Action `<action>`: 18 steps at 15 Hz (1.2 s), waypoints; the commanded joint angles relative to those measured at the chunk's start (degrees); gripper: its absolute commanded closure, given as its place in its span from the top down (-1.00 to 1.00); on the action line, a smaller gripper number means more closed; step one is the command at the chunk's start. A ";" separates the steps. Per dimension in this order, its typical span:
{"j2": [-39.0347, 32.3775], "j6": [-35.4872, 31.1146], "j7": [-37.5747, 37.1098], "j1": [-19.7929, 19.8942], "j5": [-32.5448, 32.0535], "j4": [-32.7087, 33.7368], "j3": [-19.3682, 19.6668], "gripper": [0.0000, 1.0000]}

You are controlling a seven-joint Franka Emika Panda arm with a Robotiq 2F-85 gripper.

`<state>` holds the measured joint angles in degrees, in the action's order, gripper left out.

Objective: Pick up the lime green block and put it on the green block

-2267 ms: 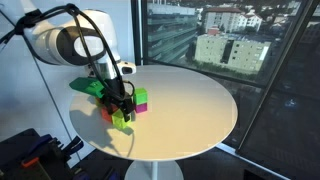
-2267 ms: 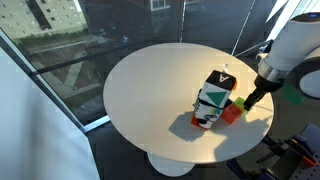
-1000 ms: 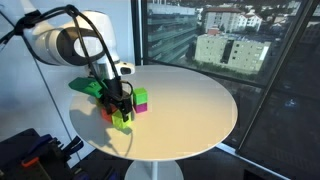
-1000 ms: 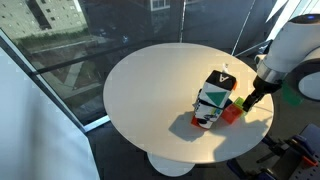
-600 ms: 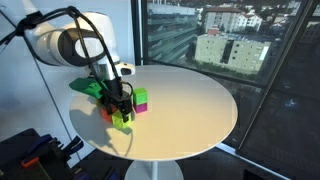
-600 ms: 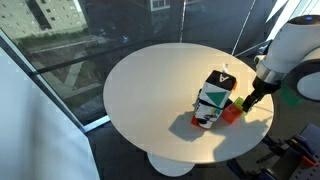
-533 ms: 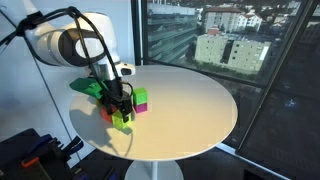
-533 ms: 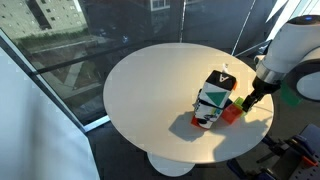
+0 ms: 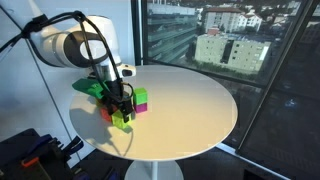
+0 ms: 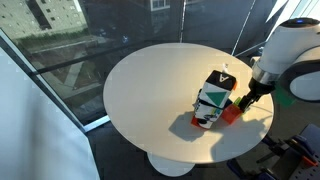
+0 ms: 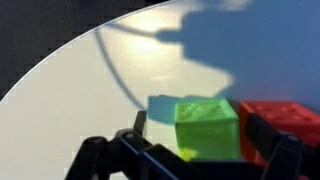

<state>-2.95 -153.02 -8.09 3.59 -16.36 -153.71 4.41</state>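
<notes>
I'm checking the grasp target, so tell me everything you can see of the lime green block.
The lime green block is a small, bright yellowish-green cube, plastic-looking, resting flat and upright on the white table. It sits between the open fingers, apparently not yet clamped. A red block lies close beside it; whether they touch is unclear.

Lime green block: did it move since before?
No. In an exterior view the lime green block sits in the same spot as before, near the front edge of the table.
</notes>
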 commanded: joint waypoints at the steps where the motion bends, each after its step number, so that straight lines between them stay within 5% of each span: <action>1: -1.76 -0.31 -3.17 -0.92 -1.61 2.03 0.10 1.00; 9: -4.26 -0.06 -4.68 -2.12 -1.53 5.56 0.59 0.99; 10: -4.59 0.01 -4.86 -2.20 -1.63 5.86 0.68 0.49; 12: -5.05 0.09 -5.12 -2.34 -1.78 6.19 0.90 0.39; 16: -4.37 1.48 -6.54 -2.91 -2.09 6.47 1.57 -0.30; 18: -3.05 3.04 -7.76 -3.05 -2.10 6.82 1.92 -0.38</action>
<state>-7.57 -152.76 -12.61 1.34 -16.40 -148.03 5.19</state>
